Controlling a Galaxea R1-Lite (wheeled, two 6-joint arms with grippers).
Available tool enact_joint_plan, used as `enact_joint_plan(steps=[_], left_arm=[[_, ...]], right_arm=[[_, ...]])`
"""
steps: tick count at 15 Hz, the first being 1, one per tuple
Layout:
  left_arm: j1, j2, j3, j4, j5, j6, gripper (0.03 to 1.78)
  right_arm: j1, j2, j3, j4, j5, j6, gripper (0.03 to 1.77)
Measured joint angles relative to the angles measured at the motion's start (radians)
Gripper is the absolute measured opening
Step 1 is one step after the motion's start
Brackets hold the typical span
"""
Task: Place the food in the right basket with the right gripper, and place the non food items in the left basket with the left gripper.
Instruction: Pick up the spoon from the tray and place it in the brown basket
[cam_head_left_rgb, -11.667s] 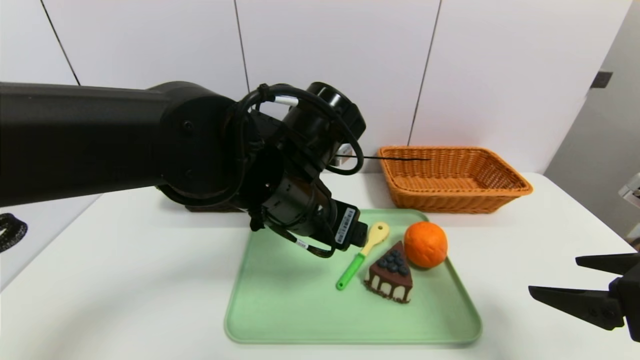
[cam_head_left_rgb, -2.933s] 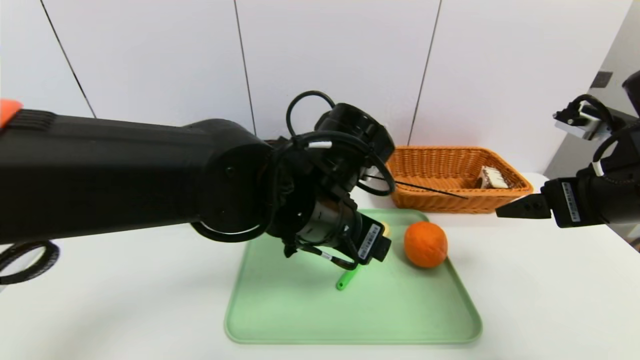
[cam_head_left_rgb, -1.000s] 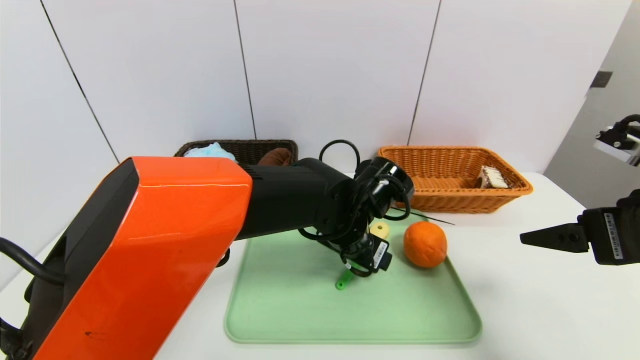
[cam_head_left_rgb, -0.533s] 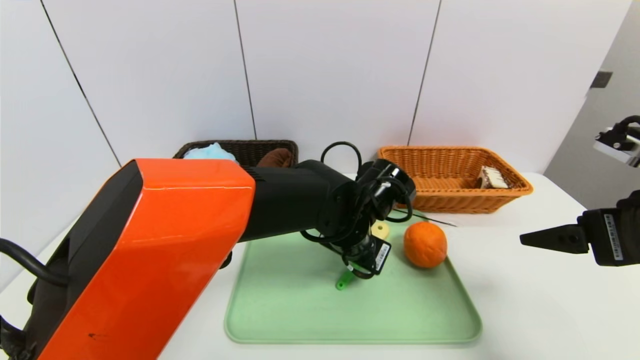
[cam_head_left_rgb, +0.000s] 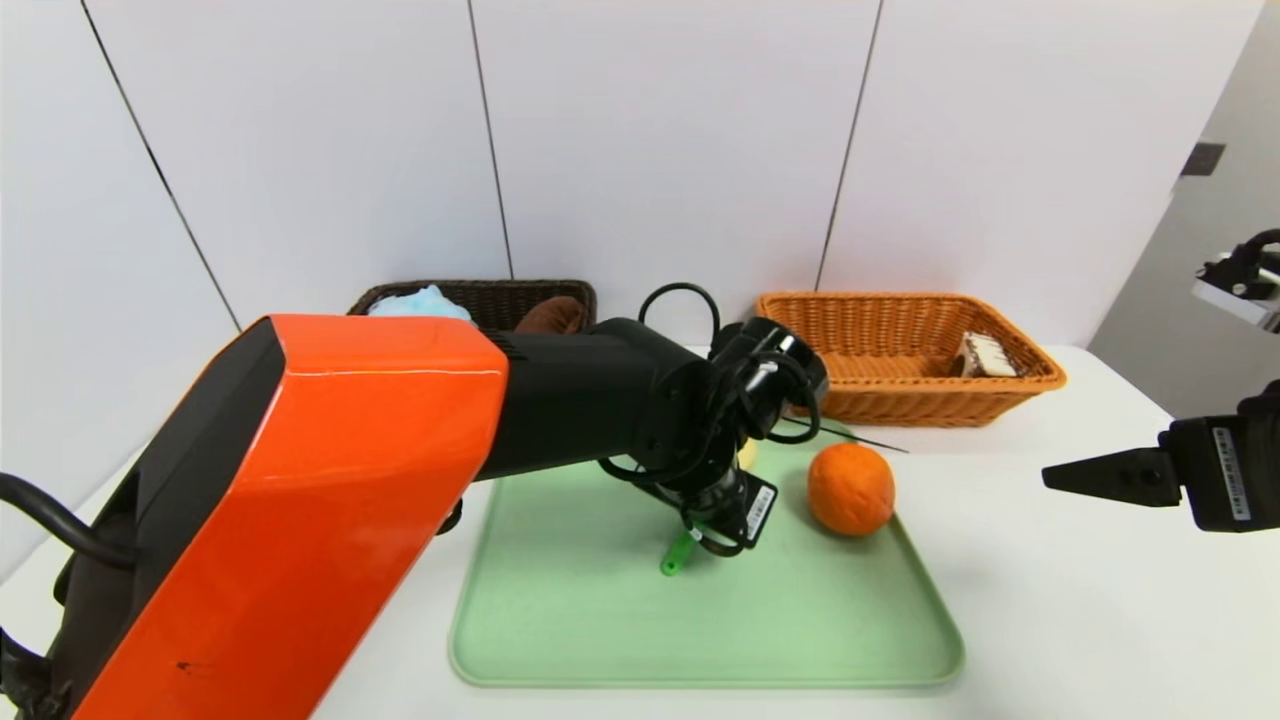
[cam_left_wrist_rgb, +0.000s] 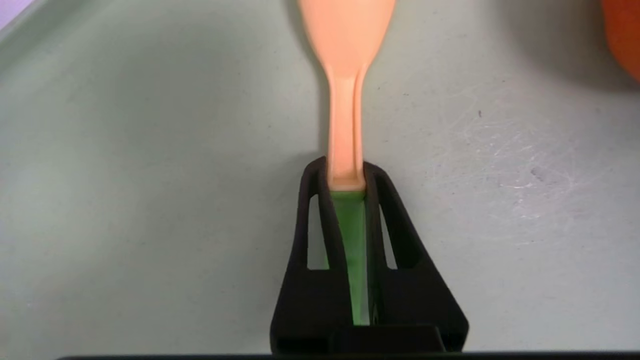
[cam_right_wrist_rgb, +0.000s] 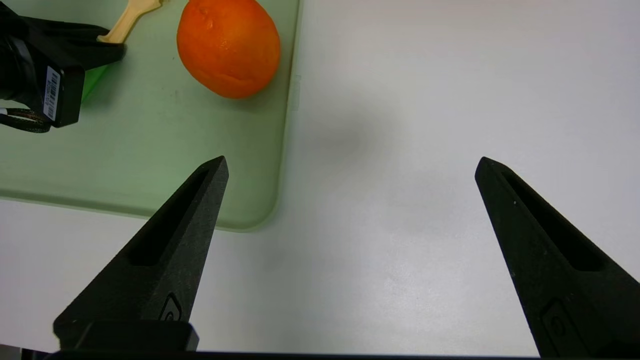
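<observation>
Two things are left on the green tray: the spoon and the orange. My left gripper has its fingers clamped on the spoon where the yellow neck meets the green handle, low over the tray floor. The spoon has not lifted clear yet. The orange sits near the tray's right edge, untouched. My right gripper hangs over the white surface to the right of the tray, fingers spread wide and holding nothing.

Done, by my reckoning: the cake wedge lies in the right basket, and the blue puff and brown towel show in the left basket. So spoon to the dark basket, orange to the tan one, and that is it.

Both wrist views show the grip itself (the head view hides it behind my own wrist). Only the head view shows both baskets. The right wrist view alone shows how far apart my right fingers are.
</observation>
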Motion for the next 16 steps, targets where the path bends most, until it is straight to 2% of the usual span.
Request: enact_joint_plan(steps=[5,10,13,16], left_arm=[[0.003,-0.033,0.000,0.006,0.005,0.001,0.15],[0.023,-0.154,-0.001,0.014,0.011,0.029,0.15],[0.061,-0.241,-0.001,0.037,0.009,0.149,0.15],[0.148,-0.315,-0.001,0.034,0.003,0.340,0.15]], right_arm=[[0.000,-0.003,0.000,-0.001,0.000,0.000,1.71],[0.000,-0.005,-0.004,-0.003,0.002,0.000,1.71],[0.000,-0.005,-0.003,-0.003,0.010,-0.002,1.71],[0.000,-0.005,-0.003,-0.004,0.011,-0.004,1.71]])
